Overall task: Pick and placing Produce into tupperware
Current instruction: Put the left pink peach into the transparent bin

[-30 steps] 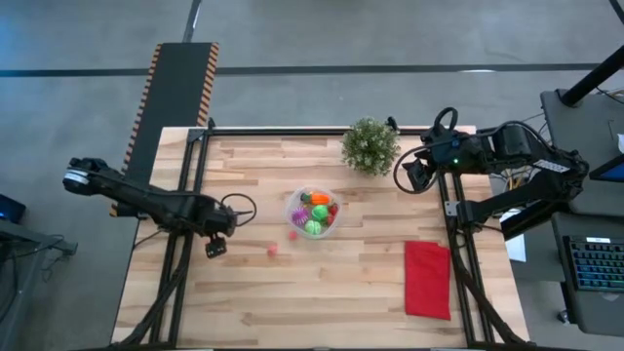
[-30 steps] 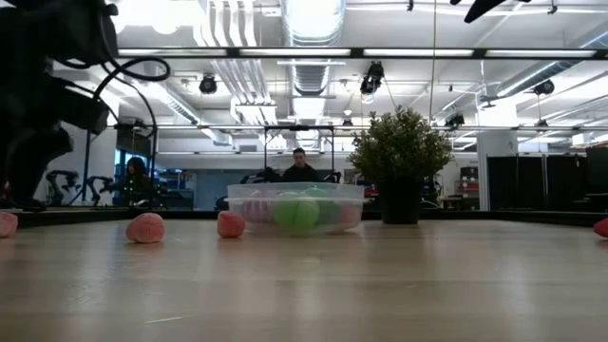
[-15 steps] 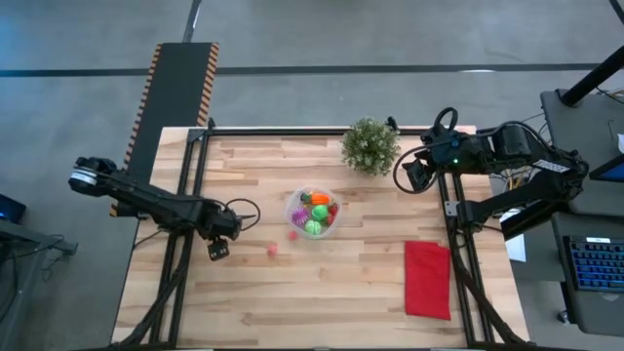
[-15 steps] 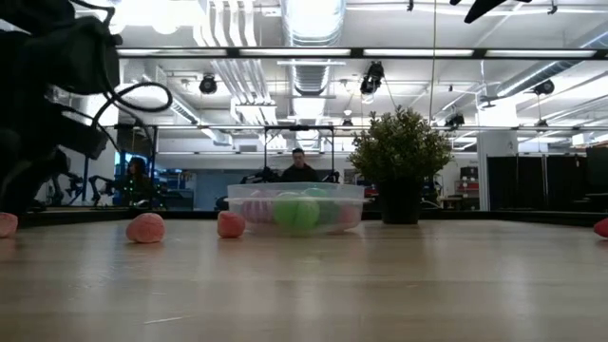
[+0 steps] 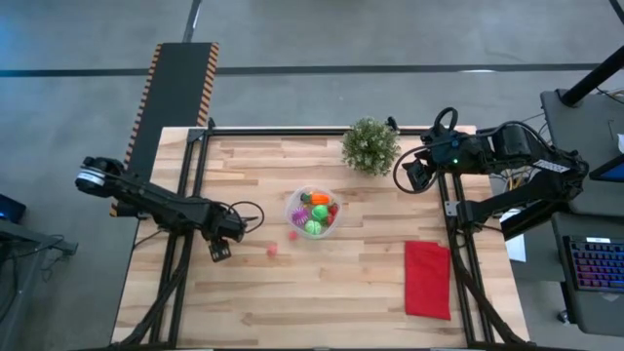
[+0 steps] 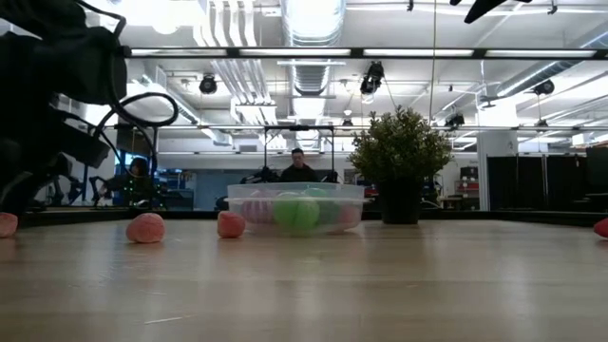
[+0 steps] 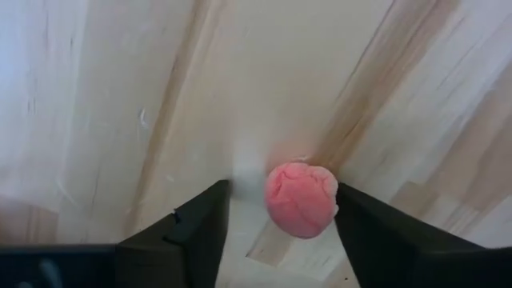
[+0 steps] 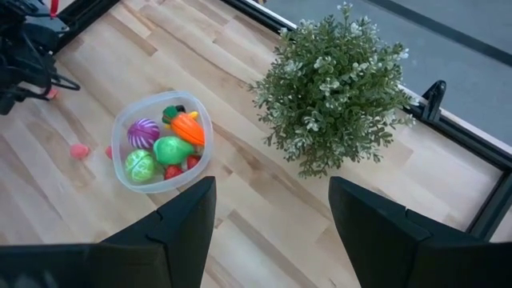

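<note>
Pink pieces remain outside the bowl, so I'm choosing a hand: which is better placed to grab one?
The left. Its open hand already straddles a pink piece on the table. The right hand is parked beside the potted plant, beyond the bowl.

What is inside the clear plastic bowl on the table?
The bowl holds a purple piece, an orange carrot-like piece, two green pieces and small red bits. Anything lying beneath these pieces is covered and cannot be seen.
</note>
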Robot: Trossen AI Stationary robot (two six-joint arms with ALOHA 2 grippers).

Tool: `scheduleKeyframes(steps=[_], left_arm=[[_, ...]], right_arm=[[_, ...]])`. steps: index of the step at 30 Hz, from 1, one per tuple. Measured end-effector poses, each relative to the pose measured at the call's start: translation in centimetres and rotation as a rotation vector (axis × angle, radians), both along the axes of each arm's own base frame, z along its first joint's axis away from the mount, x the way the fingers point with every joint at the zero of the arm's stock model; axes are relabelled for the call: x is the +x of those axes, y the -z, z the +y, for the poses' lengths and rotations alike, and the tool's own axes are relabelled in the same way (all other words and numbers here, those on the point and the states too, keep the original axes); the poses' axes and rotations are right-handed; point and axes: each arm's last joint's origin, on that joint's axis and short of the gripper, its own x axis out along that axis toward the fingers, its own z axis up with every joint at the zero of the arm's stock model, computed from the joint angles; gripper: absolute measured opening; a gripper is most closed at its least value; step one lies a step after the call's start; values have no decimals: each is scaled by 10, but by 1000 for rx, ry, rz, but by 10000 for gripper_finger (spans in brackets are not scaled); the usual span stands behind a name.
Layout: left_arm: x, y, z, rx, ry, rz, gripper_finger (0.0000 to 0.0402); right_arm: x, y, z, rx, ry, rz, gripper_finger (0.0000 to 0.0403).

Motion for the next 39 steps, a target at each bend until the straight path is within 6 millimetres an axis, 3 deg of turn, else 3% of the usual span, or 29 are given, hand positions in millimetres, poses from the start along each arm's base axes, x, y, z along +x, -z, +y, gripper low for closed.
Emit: scheduleKeyframes(steps=[9,17,23,27,30,33,39], left_arm=[[6,-6,-1,3,-30,-62,123],[22,-25,-4,-9,-29,-144,105],[58,-73,-12,-35,12,-420,104],[82,-110,-13,61,103,-638,104],[99,-127,-10,146,158,-730,104],[114,-128,1,202,166,-710,104],[144,-103,27,253,148,-583,104]], right_arm=[[0,0,0,-2,-2,1,235],[0,0,0,-14,7,1,235],[0,0,0,-13,10,-5,235],[1,-1,0,-13,10,-15,235],[2,-2,0,-13,10,-31,235],[2,-2,0,-13,9,-30,235],[2,-1,0,-6,5,-30,235]])
